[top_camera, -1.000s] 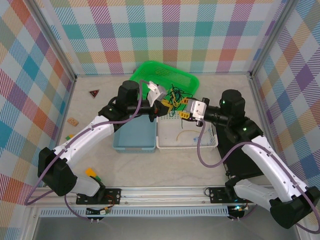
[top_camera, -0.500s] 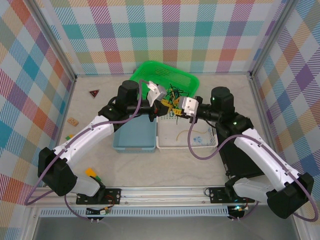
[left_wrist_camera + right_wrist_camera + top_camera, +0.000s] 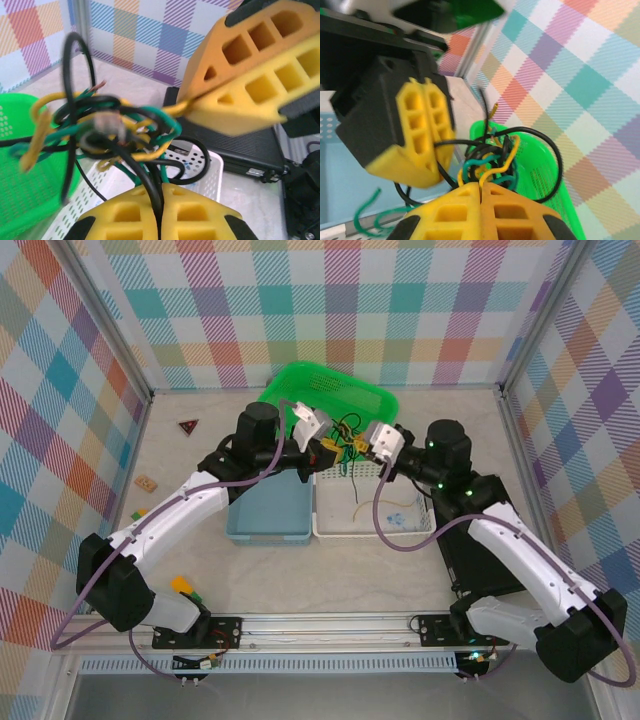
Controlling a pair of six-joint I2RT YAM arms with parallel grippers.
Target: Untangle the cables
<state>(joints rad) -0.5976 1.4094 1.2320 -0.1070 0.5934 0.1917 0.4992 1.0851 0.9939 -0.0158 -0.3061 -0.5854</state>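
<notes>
Several small pieces lie on the bench [image 3: 300,570] well to the left of the left hand [image 3: 327,450]: a dark red triangle [image 3: 187,426] and a tan block [image 3: 146,482]. On that hand's near side sits a pale blue bin [image 3: 268,512]; past its fingertips stands a green basket [image 3: 290,385]. The left hand is closed tight, yellow pads [image 3: 125,220] pressed flat together, and a black cable [image 3: 70,100] runs into the seam between them. The cables [image 3: 347,430] hang as one knot in the air between the two hands, clear of the bench, above the far edge of a white basket [image 3: 370,534]. Black, green and yellow strands loop through one another there. The right hand [image 3: 360,446] faces the left one, just beside it, the knot between their tips. It too is closed, and a yellow cable [image 3: 175,107] is nipped at the very tip of its pads [image 3: 250,85]. Under the right hand, inside the white basket, a tan-yellow strand [image 3: 368,505] shows; whether it lies on the floor or dangles cannot be told. To the right of that hand a black box [image 3: 235,145] rests on the bench.
</notes>
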